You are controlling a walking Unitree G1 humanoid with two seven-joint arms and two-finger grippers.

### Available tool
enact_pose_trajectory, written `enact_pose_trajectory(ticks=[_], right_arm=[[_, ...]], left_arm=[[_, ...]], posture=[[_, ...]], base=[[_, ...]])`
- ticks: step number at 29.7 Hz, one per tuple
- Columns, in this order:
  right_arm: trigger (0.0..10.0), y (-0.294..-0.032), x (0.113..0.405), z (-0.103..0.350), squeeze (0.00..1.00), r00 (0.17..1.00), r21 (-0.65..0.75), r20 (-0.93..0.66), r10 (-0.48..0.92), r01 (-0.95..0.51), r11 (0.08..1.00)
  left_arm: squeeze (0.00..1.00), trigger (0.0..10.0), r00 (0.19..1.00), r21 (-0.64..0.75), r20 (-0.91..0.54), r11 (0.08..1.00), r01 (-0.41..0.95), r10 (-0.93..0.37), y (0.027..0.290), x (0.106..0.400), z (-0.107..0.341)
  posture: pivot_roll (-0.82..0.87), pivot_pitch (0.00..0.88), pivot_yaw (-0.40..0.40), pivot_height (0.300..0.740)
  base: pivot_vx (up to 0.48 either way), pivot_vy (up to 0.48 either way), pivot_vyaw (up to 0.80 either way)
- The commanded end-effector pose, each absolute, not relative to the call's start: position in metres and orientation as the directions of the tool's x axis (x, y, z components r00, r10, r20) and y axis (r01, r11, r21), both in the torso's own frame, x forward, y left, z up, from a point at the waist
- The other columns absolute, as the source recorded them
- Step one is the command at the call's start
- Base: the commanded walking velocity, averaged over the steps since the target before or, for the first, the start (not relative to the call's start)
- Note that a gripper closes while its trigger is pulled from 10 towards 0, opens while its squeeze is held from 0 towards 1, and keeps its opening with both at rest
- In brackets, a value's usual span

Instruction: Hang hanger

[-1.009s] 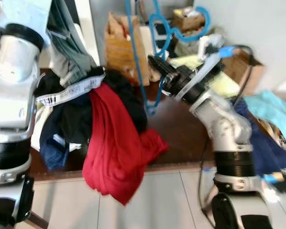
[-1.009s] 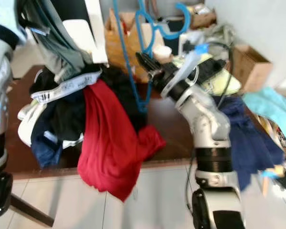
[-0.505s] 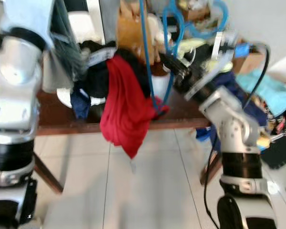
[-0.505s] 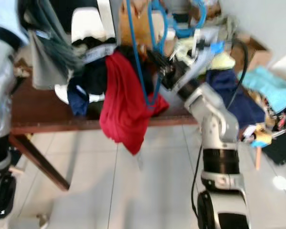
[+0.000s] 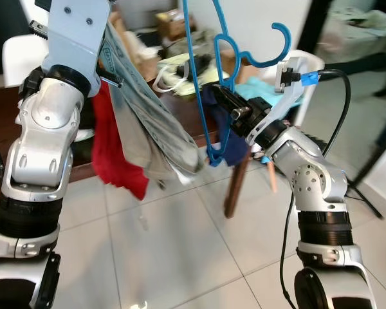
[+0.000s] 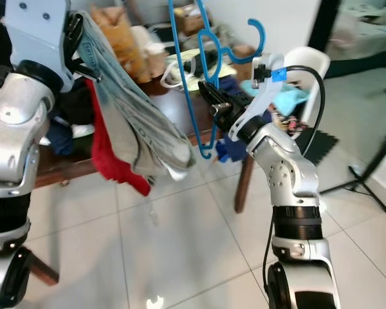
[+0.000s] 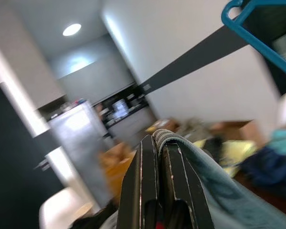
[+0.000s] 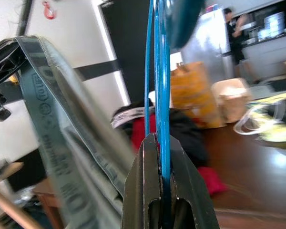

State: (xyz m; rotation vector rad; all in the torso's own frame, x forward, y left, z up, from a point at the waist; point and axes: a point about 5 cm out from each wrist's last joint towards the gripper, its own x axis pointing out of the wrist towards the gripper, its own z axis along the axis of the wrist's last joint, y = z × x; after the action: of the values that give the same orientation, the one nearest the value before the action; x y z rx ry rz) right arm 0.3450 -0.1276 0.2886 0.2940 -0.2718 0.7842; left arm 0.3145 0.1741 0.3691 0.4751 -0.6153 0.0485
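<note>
The view now takes in more floor. The right hand is clamped on the blue hanger, held upright beside grey trousers pinched in the left hand. Light, stiff, slippery plastic: hold low.

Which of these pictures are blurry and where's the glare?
Left eye view: arms fairly sharp, background soft, small glare spot on the floor tiles. Left wrist view: fingers sharp, room behind blurred, ceiling light blown out. Right wrist view: blue hanger crisp, grey garment smeared.
</note>
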Motion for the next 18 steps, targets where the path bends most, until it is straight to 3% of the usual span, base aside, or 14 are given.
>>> enact_pose_trajectory(ticks=[1, 12, 14, 15, 18], right_arm=[[10.0, -0.130, 0.339, 0.284, 0.00, 0.645, 0.103, 0.309, 0.699, -0.753, 0.650], [10.0, -0.159, 0.327, 0.271, 0.00, 0.616, -0.062, 0.169, 0.770, -0.773, 0.632], [10.0, -0.182, 0.313, 0.257, 0.00, 0.586, -0.175, -0.012, 0.810, -0.799, 0.575], [10.0, -0.182, 0.313, 0.257, 0.00, 0.586, -0.175, -0.012, 0.810, -0.799, 0.575], [10.0, -0.196, 0.293, 0.241, 0.00, 0.526, -0.206, -0.223, 0.821, -0.849, 0.487]], left_arm=[[0.00, 10.0, 0.847, 0.435, 0.525, 0.882, -0.181, -0.086, 0.180, 0.320, 0.358], [0.00, 10.0, 0.883, 0.448, 0.457, 0.885, -0.123, -0.109, 0.181, 0.327, 0.340], [0.00, 10.0, 0.900, 0.438, 0.416, 0.896, -0.071, -0.131, 0.184, 0.333, 0.329], [0.00, 10.0, 0.900, 0.438, 0.416, 0.896, -0.071, -0.131, 0.184, 0.333, 0.329], [0.00, 10.0, 0.902, 0.426, 0.416, 0.901, -0.081, -0.116, 0.198, 0.337, 0.332]], posture=[[0.00, 0.061, 0.022, 0.740], [-0.01, 0.067, 0.027, 0.740], [-0.02, 0.072, 0.032, 0.740], [-0.02, 0.072, 0.032, 0.740], [-0.02, 0.076, 0.033, 0.740]], base=[[0.000, 0.000, -0.80], [0.000, 0.000, -0.80], [0.000, 0.000, -0.80], [0.000, 0.000, -0.80], [0.000, 0.000, -0.80]])
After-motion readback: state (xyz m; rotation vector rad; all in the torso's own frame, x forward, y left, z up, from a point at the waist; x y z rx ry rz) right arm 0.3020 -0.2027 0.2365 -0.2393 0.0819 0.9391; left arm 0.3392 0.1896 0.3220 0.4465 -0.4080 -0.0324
